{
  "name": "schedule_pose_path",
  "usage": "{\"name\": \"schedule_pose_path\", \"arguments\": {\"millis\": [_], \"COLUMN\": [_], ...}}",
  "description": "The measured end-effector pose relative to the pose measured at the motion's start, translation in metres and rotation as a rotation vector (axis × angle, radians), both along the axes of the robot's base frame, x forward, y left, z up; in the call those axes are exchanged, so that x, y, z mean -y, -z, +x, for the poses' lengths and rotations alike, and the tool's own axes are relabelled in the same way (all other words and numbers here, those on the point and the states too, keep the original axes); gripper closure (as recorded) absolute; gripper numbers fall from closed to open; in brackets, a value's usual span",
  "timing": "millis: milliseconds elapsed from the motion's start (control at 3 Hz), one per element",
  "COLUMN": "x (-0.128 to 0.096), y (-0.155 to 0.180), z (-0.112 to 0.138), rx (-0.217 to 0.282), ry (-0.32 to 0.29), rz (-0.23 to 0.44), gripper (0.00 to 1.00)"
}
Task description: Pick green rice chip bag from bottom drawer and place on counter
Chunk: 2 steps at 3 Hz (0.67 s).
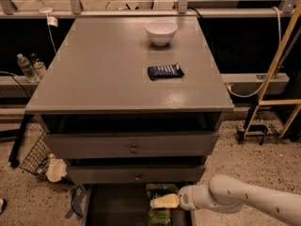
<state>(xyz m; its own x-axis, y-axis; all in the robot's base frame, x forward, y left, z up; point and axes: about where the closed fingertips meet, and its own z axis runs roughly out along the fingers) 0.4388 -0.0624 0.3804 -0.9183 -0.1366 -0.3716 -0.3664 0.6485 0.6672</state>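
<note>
Dim room: gripper [155, 203] low, at the foot of the grey cabinet [94, 144], speckled floor [225, 164] either side, wire basket [32, 157] far left, water bottles [26, 67] upper left, yellow stand [270, 74] upper right.
</note>
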Motion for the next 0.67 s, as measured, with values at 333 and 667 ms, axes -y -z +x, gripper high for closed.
{"name": "schedule_pose_path", "arguments": {"millis": [333, 667], "x": [-0.015, -0.024], "y": [0.013, 0.036], "z": [-0.001, 0.010], "rx": [0.044, 0.068], "ry": [0.025, 0.056], "rz": [-0.060, -0.114], "gripper": [0.00, 0.00]}}
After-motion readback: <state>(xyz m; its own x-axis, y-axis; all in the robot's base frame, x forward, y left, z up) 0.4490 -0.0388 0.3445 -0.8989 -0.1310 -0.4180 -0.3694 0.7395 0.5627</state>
